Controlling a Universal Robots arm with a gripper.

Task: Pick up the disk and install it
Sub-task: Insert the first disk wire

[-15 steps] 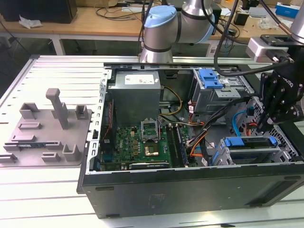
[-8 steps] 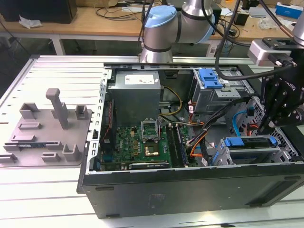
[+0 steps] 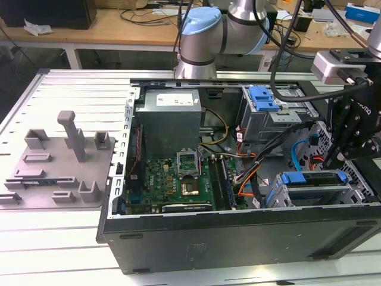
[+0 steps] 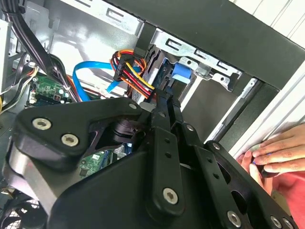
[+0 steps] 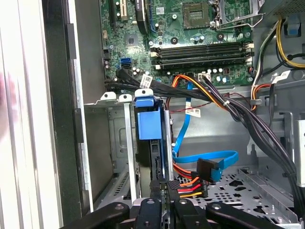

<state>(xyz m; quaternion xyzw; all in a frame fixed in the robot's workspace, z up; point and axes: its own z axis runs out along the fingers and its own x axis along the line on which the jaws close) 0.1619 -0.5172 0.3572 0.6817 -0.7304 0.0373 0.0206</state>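
In the drive bay (image 5: 118, 143), the disk (image 5: 151, 125), just beyond nearly closed fingers (image 5: 157, 190)

Black pincer (image 3: 333, 156) close by the disk (image 3: 312, 179) inside open computer case (image 3: 238, 238)

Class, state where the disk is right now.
The disk sits in a drive bay at the exterior view's right, beside the orange cables, just below the gripper.
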